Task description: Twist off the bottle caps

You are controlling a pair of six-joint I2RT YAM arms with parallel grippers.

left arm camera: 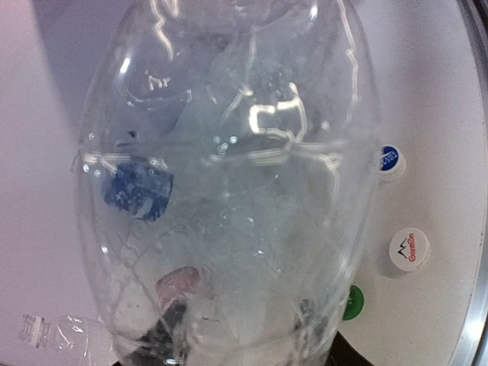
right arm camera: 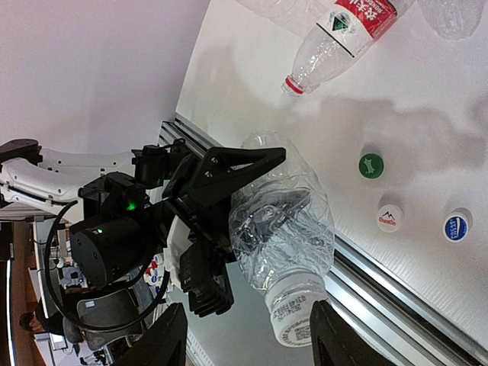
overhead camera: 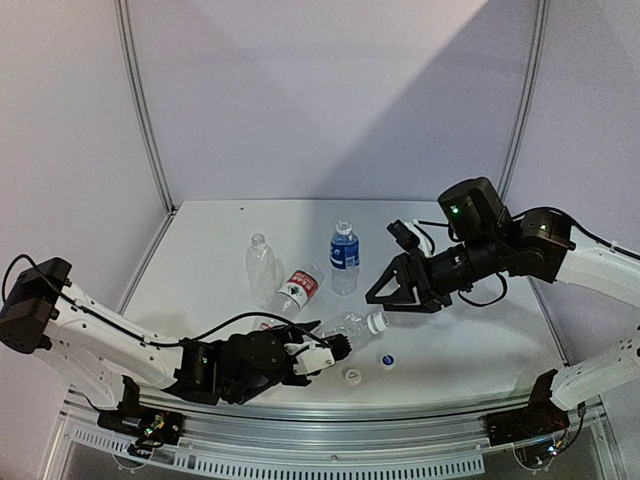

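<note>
Here, one bottle held between both arms.
Left pincer clenches the unlabelled bottle; right pincer stands released, just short of its pale cap.

Table, back L to R: upright unlabelled bottle, lying labelled bottle, upright labelled bottle. In front, capped bottle in left gripper, cap end near right gripper fingers. Three loose caps near front edge, just R of left gripper.

At right gripper, black: bottle clear, its cap whitish. Just beyond it: green cap, white cap with red print, blue cap with white rim. Farther out: red-label bottle, clear, white lettering.
</note>
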